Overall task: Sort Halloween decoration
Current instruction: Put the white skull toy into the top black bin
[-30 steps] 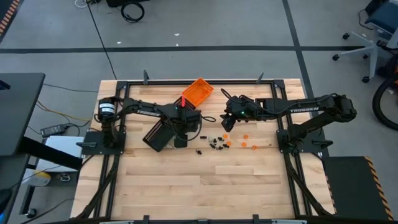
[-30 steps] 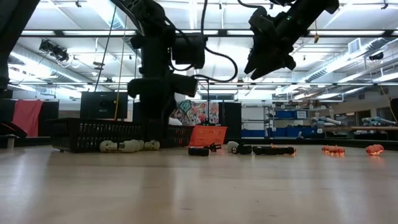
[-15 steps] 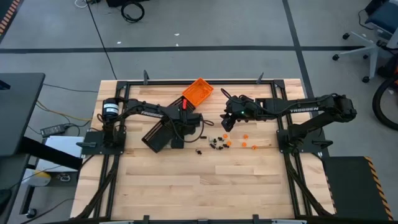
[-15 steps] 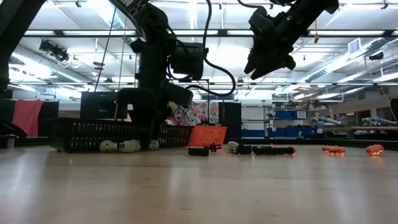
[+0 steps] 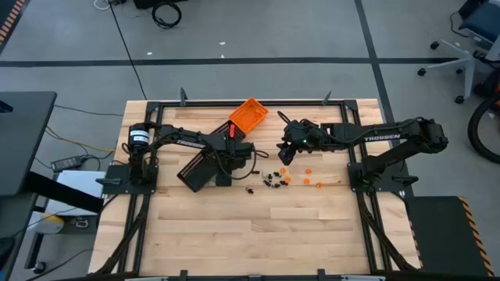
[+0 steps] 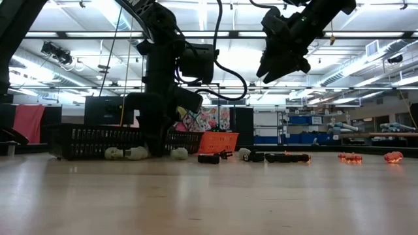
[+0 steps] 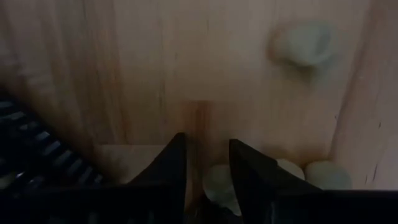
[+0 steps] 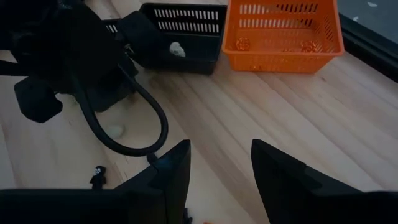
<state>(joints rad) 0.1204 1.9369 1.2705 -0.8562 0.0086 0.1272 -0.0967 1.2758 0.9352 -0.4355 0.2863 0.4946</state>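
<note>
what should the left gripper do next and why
Probably finish closing on the whitish trinket and lift it. The left gripper is down at the table beside the black tray, and the trinket sits between its parted fingers. The right gripper waits, open, above the scattered pieces.

The left gripper (image 5: 224, 178) has been lowered to the wooden table (image 5: 234, 226) just beside the black tray (image 5: 199, 167), and its body has been turned from how it hung a second ago. Its fingers (image 7: 168, 168) have been drawn closer together around a whitish trinket (image 7: 219, 185). In the low view a whitish trinket (image 6: 179, 153) is now uncovered just beside the gripper, where none was seen before.
</note>
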